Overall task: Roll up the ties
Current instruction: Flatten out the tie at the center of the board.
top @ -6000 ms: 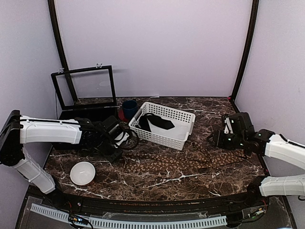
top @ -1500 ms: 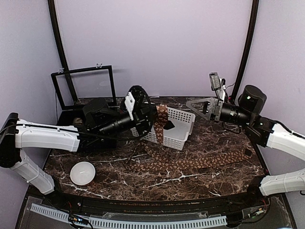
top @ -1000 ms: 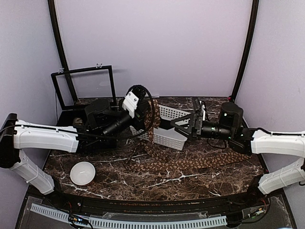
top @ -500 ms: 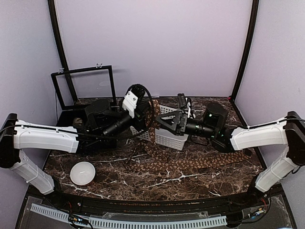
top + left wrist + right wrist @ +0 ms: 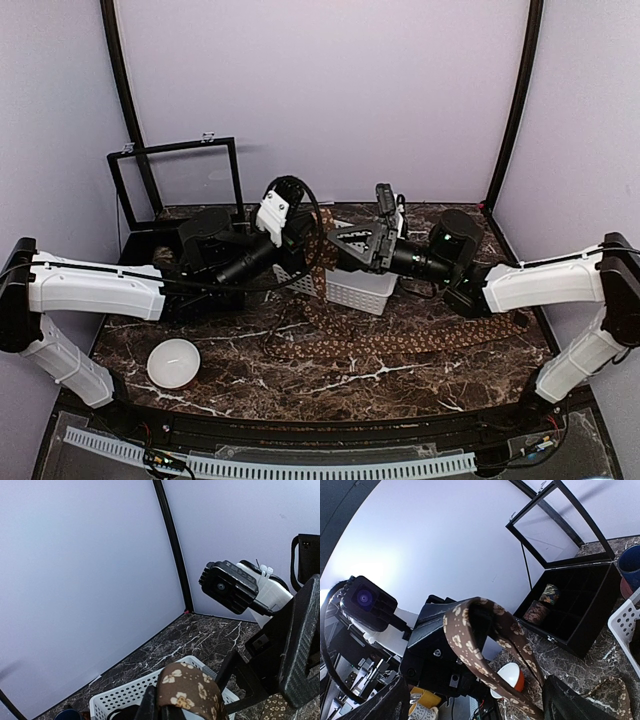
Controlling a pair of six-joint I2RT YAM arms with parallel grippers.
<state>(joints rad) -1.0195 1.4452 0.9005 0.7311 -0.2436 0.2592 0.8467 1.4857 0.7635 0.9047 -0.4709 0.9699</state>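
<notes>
Dark marble bench (image 5: 400, 375) is carrying the patterned tie (image 5: 400, 340), trailing rightward; its lifted end is hanging over the white basket (image 5: 360, 292), left fingers (image 5: 148, 706) clamping it tight, right fingers (image 5: 575, 700) gaping wide just beside.

I see a white plastic basket (image 5: 362, 290) toward the back of the dark marble table (image 5: 400, 375). A white bowl (image 5: 173, 362) lies well left of the basket and nearer me. A black glass-lidded case (image 5: 180, 185) stands open farther left. A blue cup (image 5: 629, 562), perhaps resting on something red, sits just beside the basket.
</notes>
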